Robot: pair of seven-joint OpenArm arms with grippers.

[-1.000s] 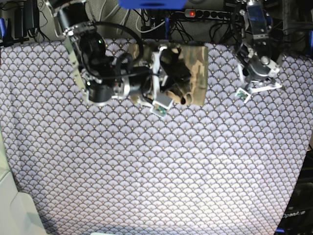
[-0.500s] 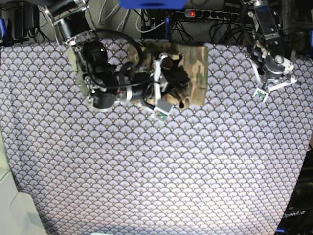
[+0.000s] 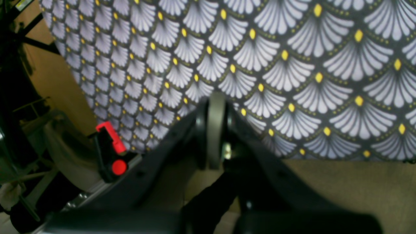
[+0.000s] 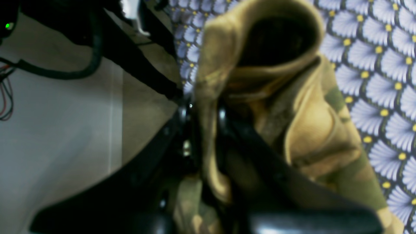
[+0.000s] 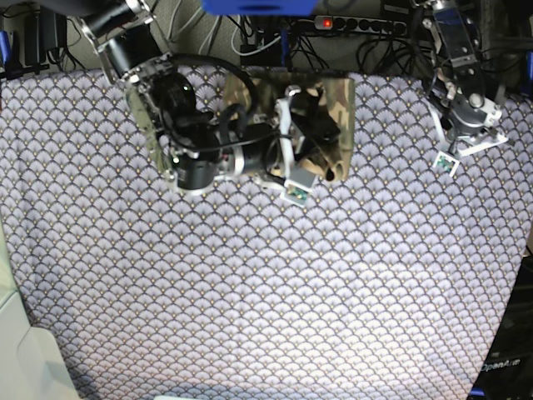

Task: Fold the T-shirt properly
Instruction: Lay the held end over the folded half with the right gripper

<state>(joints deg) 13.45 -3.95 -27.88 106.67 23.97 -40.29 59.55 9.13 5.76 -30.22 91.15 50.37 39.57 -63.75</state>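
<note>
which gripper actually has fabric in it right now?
The right gripper: its jaws are shut on a raised fold of the T-shirt. The left gripper is shut on nothing, over the bare table cloth, away from the shirt.

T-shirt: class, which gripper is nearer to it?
Right. The right gripper is clamped on the T-shirt; the left gripper sits apart, off its side.

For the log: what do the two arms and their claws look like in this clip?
Both arms are black-bodied with silver-white metal brackets. The right arm is bulky, with round black joint housings and a looping black cable. The left arm looks slimmer. Each carries a small white block with a green mark near its claw. In the wrist views, the claw fingers are black.
</note>
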